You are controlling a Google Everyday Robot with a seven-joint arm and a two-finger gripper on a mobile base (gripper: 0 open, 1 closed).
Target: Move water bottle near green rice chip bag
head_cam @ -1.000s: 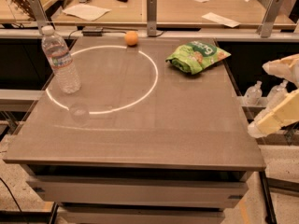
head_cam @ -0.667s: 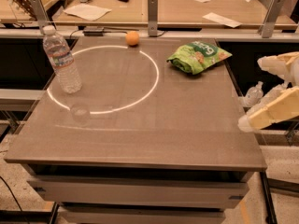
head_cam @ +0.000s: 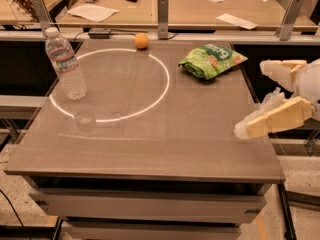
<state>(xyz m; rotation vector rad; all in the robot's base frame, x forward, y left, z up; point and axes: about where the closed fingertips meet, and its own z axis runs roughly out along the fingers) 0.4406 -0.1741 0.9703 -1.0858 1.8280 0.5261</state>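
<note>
Grey table (head_cam: 150, 149): we see gripper (head_cam: 250, 98) hovering at right edge, fingers spread wide, holding nothing. Green rice chip bag (head_cam: 212, 60), glossy, white lettering, lies far right. Water bottle (head_cam: 65, 64), clear, ribbed, white cap, pale label, stands upright far left, well apart from bag. Orange ball (head_cam: 141, 40) sits at back edge.

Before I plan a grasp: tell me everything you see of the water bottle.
The water bottle is tall, clear ribbed plastic with a white cap and a pale label printed blue and red. It stands upright near the table's left edge, on the white light ring, touching only the tabletop. The gripper, open, is far off at the table's right edge.
</note>
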